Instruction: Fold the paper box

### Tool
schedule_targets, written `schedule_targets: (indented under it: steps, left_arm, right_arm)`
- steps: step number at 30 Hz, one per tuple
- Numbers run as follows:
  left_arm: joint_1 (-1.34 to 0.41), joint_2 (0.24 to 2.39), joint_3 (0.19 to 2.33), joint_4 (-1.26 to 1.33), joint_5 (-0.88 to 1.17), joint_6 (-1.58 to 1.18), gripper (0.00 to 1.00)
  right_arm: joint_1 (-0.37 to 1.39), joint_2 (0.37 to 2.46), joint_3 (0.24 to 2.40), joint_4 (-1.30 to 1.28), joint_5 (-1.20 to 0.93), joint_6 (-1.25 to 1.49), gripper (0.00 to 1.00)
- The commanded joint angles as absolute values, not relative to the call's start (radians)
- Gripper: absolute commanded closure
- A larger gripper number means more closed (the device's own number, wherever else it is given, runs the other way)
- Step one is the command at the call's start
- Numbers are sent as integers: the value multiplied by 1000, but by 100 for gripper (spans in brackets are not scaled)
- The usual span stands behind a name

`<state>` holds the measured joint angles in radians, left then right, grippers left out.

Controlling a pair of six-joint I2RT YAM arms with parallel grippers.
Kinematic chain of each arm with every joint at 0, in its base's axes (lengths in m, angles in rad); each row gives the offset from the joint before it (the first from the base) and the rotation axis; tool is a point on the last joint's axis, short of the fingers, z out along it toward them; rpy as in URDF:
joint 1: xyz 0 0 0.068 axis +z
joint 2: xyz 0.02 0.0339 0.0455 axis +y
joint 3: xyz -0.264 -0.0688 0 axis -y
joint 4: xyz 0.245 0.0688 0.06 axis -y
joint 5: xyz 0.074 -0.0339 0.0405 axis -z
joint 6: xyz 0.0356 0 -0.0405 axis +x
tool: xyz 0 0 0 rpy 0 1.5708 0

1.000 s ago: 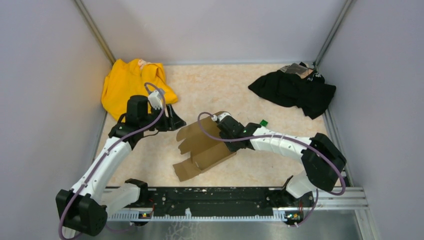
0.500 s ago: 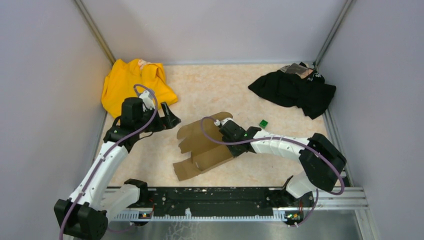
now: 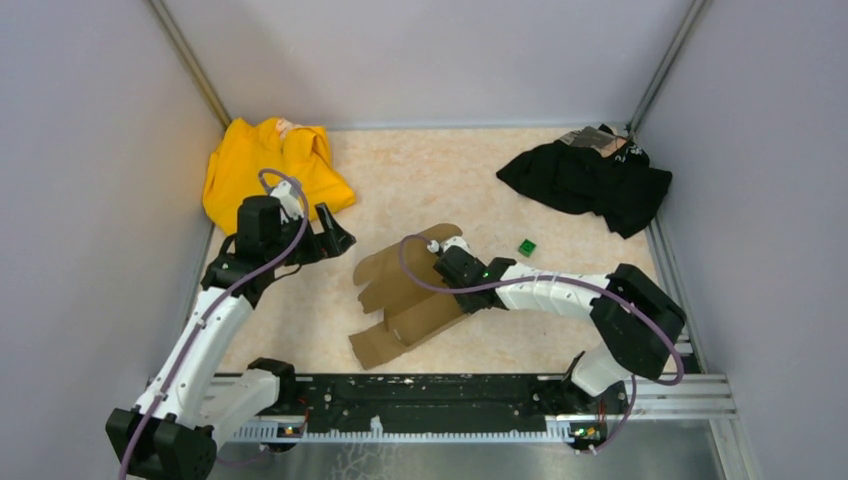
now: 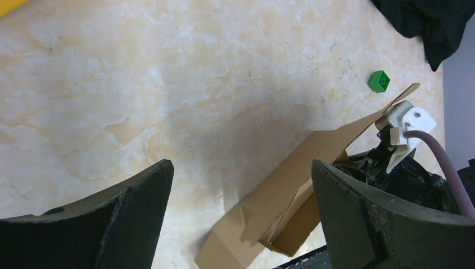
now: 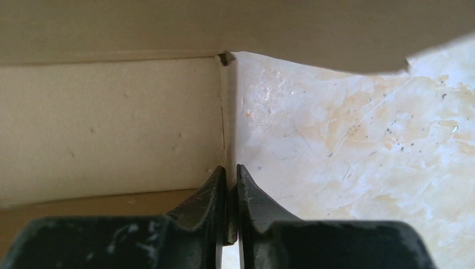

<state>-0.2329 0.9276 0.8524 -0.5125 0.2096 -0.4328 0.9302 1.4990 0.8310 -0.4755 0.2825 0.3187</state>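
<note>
The paper box [image 3: 400, 300] is a brown cardboard sheet, partly folded, with raised flaps, lying mid-table. My right gripper [image 3: 447, 270] is at its right side. In the right wrist view the fingers [image 5: 231, 168] are shut on the thin upright edge of a box wall [image 5: 112, 123]. My left gripper [image 3: 335, 238] hovers open and empty to the left of the box, apart from it. In the left wrist view the box [image 4: 313, 168] lies ahead between the wide-open fingers [image 4: 241, 165], with the right arm's wrist behind it.
A yellow garment [image 3: 265, 165] lies at the back left, just behind my left gripper. A black garment [image 3: 590, 180] lies at the back right. A small green cube [image 3: 526, 246] sits right of the box, and shows in the left wrist view [image 4: 379, 81]. Walls enclose the table.
My left gripper has drawn back to the left, away from the box's left flap. My right gripper has closed on the box and has shifted slightly toward the near side.
</note>
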Motion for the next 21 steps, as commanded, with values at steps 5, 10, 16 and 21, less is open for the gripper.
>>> schedule_targets:
  steps: [5,10,16,21]
  left_arm:
    - [-224,929,914,-539,199,-409,2]
    - [-223,934,932,-541,192,-399,2]
    - [-218,950,947,-543,191,-402,2]
    - [-216,964,977,-563,185,-405,1]
  right_arm:
    - [958,1501,824,-433,363,374,93]
    - [959,1448,836,-444,368,372,66]
    - [935,1448,886,-436,342,328,59]
    - [899,1461,889,-388,296,304,62]
